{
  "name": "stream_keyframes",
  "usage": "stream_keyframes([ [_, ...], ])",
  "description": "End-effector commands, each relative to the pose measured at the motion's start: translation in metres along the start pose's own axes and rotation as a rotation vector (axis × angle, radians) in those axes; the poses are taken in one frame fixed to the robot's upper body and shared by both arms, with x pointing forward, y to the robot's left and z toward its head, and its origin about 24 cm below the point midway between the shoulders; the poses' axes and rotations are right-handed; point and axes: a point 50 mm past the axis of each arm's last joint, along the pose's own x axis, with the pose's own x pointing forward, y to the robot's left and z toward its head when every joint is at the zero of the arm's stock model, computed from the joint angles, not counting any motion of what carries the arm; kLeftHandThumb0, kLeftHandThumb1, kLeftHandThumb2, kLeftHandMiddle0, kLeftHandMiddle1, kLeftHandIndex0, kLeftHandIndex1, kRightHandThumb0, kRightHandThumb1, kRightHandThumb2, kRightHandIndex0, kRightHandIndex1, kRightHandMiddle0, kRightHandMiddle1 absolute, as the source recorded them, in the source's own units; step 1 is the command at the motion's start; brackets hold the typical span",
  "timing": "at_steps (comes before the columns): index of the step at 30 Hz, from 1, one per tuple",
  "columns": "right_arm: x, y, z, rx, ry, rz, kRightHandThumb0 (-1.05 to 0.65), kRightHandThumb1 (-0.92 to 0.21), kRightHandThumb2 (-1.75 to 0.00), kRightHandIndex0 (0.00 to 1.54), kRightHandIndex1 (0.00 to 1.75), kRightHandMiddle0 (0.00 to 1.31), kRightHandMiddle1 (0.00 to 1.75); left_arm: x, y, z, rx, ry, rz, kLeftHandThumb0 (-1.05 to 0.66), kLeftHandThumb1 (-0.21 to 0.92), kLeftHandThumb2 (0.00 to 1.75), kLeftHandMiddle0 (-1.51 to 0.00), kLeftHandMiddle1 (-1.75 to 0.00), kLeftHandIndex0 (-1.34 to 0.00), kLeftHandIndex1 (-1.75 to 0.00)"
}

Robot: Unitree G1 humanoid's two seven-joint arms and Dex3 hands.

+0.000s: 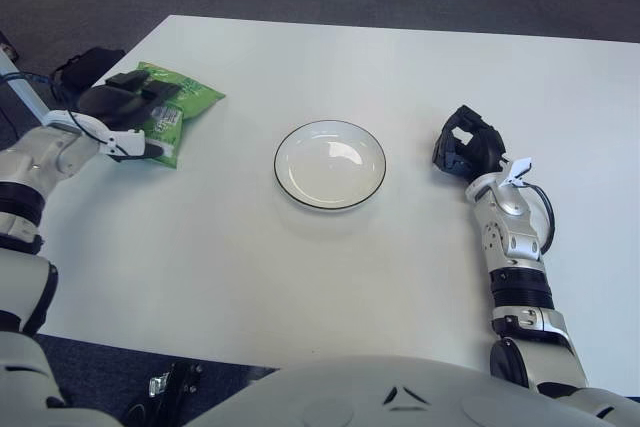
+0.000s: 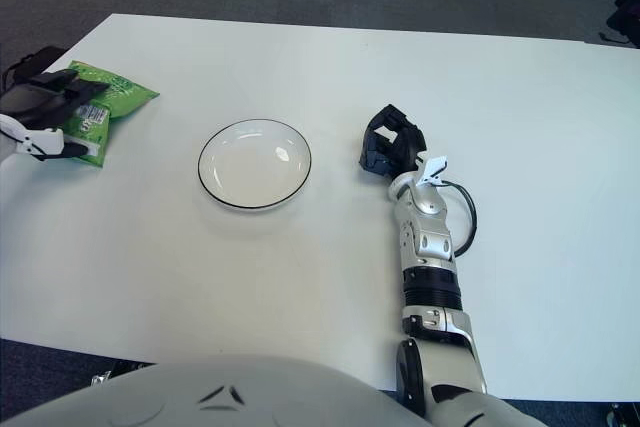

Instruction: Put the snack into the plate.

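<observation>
A green snack bag [image 1: 178, 104] is held tilted just above the white table's left part, with my left hand's fingers spread wide around its near end. The bag also shows in the right eye view [image 2: 108, 99]. A white plate [image 1: 330, 164] with a dark rim sits empty at the table's middle, well to the right of the bag. My right hand [image 1: 466, 148] shows beside the plate on its right side, fingers curled and holding nothing.
The white table [image 1: 250, 267] spreads wide around the plate. Its left edge runs close by my left arm. A dark object [image 1: 82, 64] lies on the grey carpet past the far left corner.
</observation>
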Motion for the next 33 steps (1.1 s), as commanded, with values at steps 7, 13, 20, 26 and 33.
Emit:
stream_keyframes([
  [7, -0.019, -0.007, -0.031, 0.031, 0.128, -0.043, -0.48, -0.31, -1.32, 0.96, 1.75, 0.62, 1.75, 0.010, 0.009, 0.023, -0.049, -0.102, 0.078, -0.47, 0.64, 0.90, -0.17, -0.04, 0.00, -0.57],
  [13, -0.019, -0.007, -0.030, 0.028, 0.124, -0.041, -0.48, -0.31, -1.32, 0.95, 1.75, 0.62, 1.75, 0.009, 0.015, 0.034, -0.064, -0.168, 0.107, -0.51, 0.70, 0.87, -0.17, -0.04, 0.00, -0.57],
  [20, -0.019, -0.007, -0.030, 0.034, 0.124, -0.041, -0.48, -0.32, -1.31, 0.95, 1.75, 0.61, 1.75, 0.008, 0.016, 0.039, -0.064, -0.208, 0.122, -0.58, 0.80, 0.76, -0.21, -0.05, 0.00, -0.55],
  [26, -0.020, -0.007, -0.030, 0.026, 0.121, -0.042, -0.48, -0.32, -1.32, 0.95, 1.75, 0.61, 1.75, 0.008, 0.016, 0.045, -0.073, -0.237, 0.135, -0.56, 0.81, 0.74, -0.25, -0.07, 0.00, -0.55],
  [33, -0.020, -0.007, -0.030, 0.028, 0.120, -0.040, -0.48, -0.31, -1.32, 0.95, 1.75, 0.62, 1.75, 0.010, 0.018, 0.052, -0.084, -0.262, 0.158, -0.53, 0.77, 0.77, -0.31, -0.09, 0.00, -0.59],
])
